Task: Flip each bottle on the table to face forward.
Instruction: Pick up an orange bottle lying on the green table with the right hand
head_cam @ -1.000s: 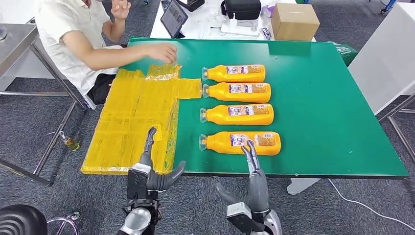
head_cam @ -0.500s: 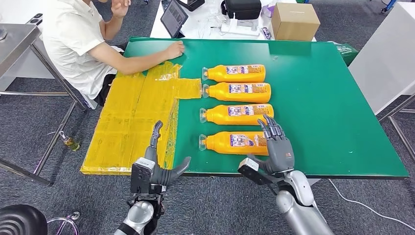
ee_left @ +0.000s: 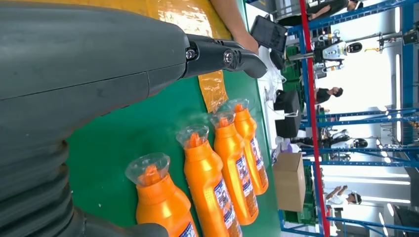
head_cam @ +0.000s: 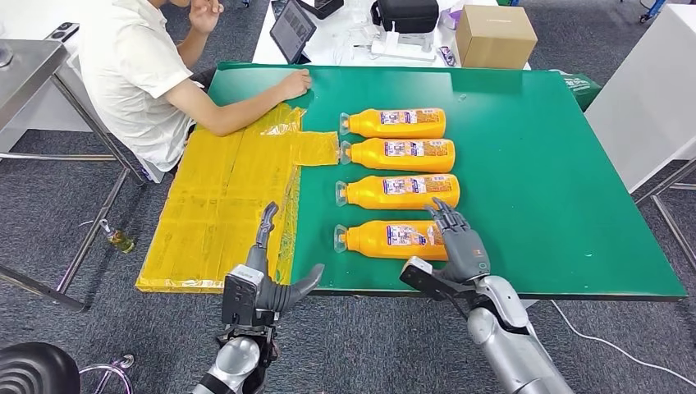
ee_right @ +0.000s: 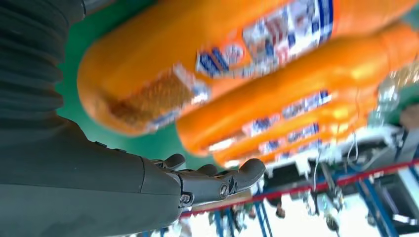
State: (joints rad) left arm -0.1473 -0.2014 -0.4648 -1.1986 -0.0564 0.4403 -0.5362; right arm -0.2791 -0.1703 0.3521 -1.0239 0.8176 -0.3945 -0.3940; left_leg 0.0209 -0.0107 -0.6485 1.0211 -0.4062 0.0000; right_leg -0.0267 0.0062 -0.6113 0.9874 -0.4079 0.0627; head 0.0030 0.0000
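Four orange bottles lie on their sides in a row on the green table (head_cam: 558,164), caps toward the robot's left, and the step in hand looks like the reach for the nearest bottle (head_cam: 386,240), so none seems to be flipped yet. The right hand (head_cam: 458,243) hovers over the base end of that bottle, its fingers (head_cam: 444,215) spread and holding nothing; whether they touch the bottle cannot be told from the head view, and the right wrist view is blurred but shows the bottle's labelled body close by the palm. The left hand (head_cam: 264,279) waits at the table's near edge beside the yellow sheet (head_cam: 222,197), fingers apart and empty. The next move probably calls for the right hand to settle onto the bottle's body, close around it and roll it about its long axis without nudging the second bottle (head_cam: 398,191) just beyond. The other two bottles (head_cam: 398,153) (head_cam: 394,123) lie farther back, parallel. Each bottle is of opaque orange plastic under a clear cap. A person (head_cam: 139,74) sits at the far left corner, one hand resting on the table.
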